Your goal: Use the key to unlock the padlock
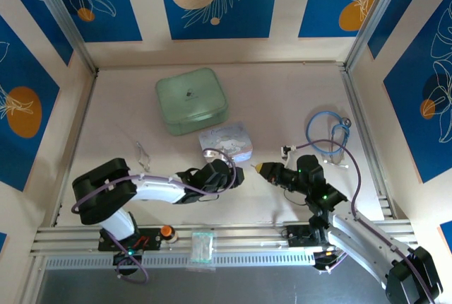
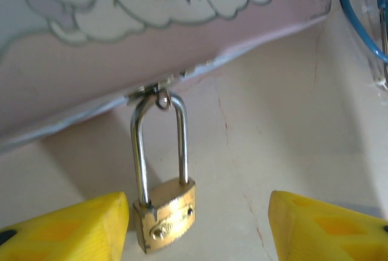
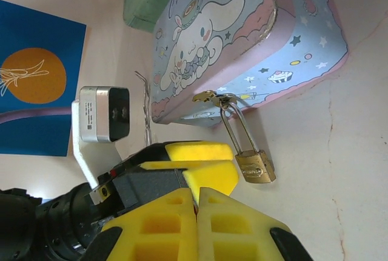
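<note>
The small brass padlock (image 2: 167, 212) lies on the table, its silver shackle (image 2: 140, 152) hooked through the hasp of the pastel cartoon tin (image 2: 121, 42). My left gripper (image 2: 197, 230) is open, its yellow fingers (image 2: 73, 230) on either side of the padlock's body; the lock lies close to the left finger, with a wide gap to the right one. The padlock (image 3: 254, 167) hangs from the tin (image 3: 242, 36) just beyond the left gripper's fingers (image 3: 206, 150). My right gripper (image 3: 197, 191) is shut a short way from the lock. The key is hidden.
A mint green box (image 1: 191, 100) sits behind the tin (image 1: 226, 141). A coiled blue cable (image 1: 327, 133) lies at the right, and a thin metal item (image 1: 144, 153) at the left. Patterned walls enclose the table on three sides.
</note>
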